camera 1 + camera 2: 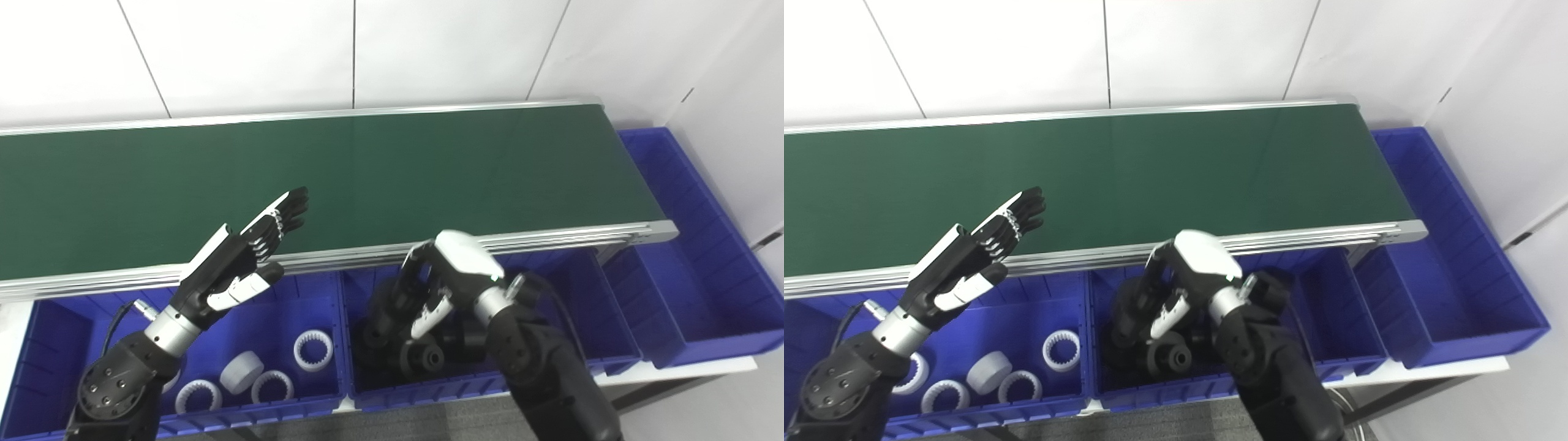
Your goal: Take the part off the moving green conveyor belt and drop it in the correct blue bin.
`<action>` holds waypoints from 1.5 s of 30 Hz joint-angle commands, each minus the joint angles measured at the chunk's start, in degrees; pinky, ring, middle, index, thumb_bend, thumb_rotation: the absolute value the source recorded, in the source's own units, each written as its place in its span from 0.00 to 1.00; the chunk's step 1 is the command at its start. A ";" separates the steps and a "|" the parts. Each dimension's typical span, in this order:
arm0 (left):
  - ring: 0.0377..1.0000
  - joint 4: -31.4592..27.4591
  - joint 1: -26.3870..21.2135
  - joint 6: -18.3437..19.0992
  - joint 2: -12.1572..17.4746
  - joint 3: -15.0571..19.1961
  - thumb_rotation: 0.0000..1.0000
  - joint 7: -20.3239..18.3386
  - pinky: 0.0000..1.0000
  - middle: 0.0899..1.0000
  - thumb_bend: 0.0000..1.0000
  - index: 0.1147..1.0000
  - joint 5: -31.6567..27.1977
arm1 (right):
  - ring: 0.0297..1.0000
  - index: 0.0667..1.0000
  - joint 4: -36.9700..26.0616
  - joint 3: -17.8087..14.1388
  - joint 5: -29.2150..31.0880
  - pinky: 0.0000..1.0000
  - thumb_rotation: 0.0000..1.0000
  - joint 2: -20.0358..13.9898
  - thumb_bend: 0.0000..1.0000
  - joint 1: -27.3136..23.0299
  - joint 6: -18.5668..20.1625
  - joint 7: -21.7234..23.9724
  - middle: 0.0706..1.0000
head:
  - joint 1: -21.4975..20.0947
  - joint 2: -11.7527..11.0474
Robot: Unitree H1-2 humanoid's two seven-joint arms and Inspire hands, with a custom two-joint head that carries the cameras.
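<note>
1. Belt: green, bare of parts in view.
2. Right hand: I hold it over the middle blue bin, fingers curled around a black part; release looks due next.
3. Left hand: flat, empty, waiting over the belt's near rail.
4. Left bin: white rings.
</note>
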 commanded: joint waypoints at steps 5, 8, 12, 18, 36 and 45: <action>1.00 -2.91 -0.07 -0.07 0.94 -0.32 0.70 0.52 0.99 1.00 0.32 0.98 -1.97 | 0.56 0.63 7.79 2.63 -0.19 0.51 0.06 1.08 0.81 -1.96 -3.95 -6.91 0.57 | 0.95 -1.41; 1.00 -3.18 0.25 0.29 1.11 -0.45 0.70 0.58 1.00 1.00 0.34 0.98 -2.23 | 0.62 0.70 10.04 3.18 0.29 0.57 0.13 1.50 0.90 -2.14 -3.62 -8.32 0.65 | 1.28 -1.68; 1.00 -2.67 0.63 0.32 0.94 -0.50 0.67 1.05 0.98 1.00 0.34 0.97 -2.04 | 0.65 0.72 12.01 3.67 0.43 0.61 0.28 1.74 0.97 -2.58 -2.45 -8.58 0.69 | 2.33 -1.64; 1.00 -0.58 0.98 -1.64 0.92 -0.97 0.67 0.46 0.98 1.00 0.33 0.97 -2.37 | 0.70 0.79 13.77 4.05 1.46 0.66 0.43 1.59 1.00 -2.69 -2.17 -8.58 0.74 | 3.89 -4.37; 0.95 9.73 3.36 -9.87 -0.20 1.02 0.60 0.27 0.92 0.96 0.40 0.93 2.91 | 0.88 0.91 9.45 0.86 24.05 0.82 0.97 2.11 0.51 11.34 -39.20 -26.96 0.92 | 7.70 -16.85; 0.97 8.06 5.94 -9.86 0.55 1.16 0.67 -0.04 0.95 0.98 0.42 0.95 3.17 | 0.92 0.93 9.84 -0.37 28.55 0.87 1.00 5.58 0.44 12.45 -44.65 -25.56 0.95 | 8.16 -14.93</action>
